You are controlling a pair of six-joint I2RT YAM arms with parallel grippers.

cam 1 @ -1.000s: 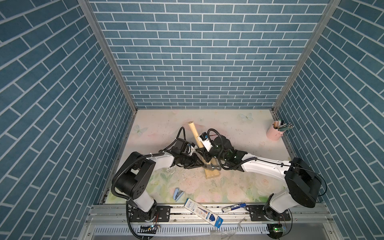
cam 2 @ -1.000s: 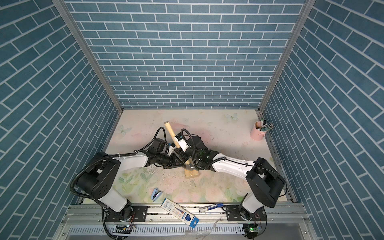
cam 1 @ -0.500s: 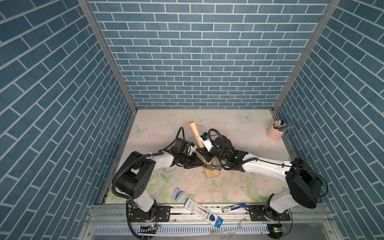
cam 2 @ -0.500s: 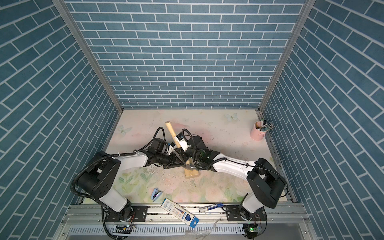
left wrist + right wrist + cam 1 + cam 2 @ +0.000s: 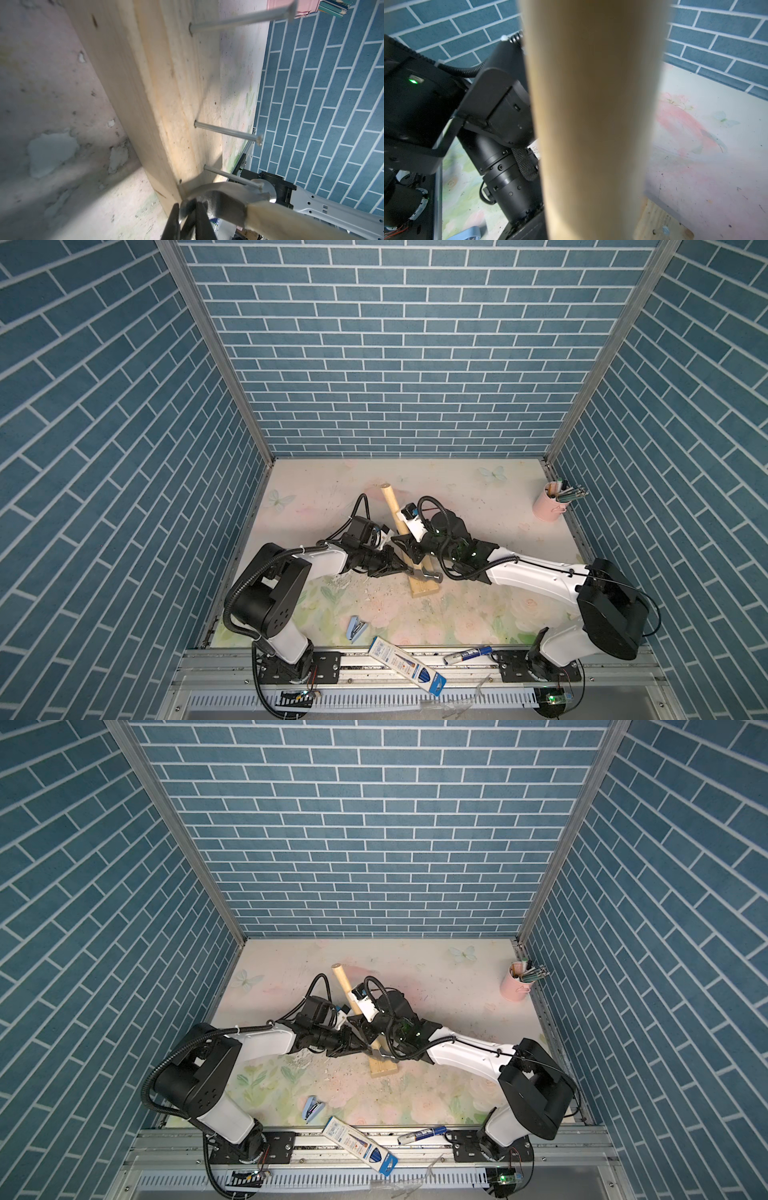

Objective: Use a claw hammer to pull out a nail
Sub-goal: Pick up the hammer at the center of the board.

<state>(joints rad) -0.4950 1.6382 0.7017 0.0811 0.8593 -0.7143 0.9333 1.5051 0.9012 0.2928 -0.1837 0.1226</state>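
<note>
Blue-brick walls, floral tabletop (image 5: 498, 506): your two arms met at the claw hammer (image 5: 391, 508) near the tabletop's centre.
Its steel head rested on the wooden block (image 5: 424, 594), just beside the nearest nail (image 5: 228, 176), with the handle slanting up toward the back edge. Your left gripper (image 5: 187, 209) had its fingers pinched on the curved claw. Your right gripper (image 5: 409, 548) sat at the handle; whether its fingers clamped it, you couldn't tell.

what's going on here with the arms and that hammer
Both arms are on the claw hammer, working at a wooden block with three nails standing in it. The left gripper pinches the steel head, which rests against the block beside the nearest nail; the right gripper is at the handle. That nail is not out yet.
</note>
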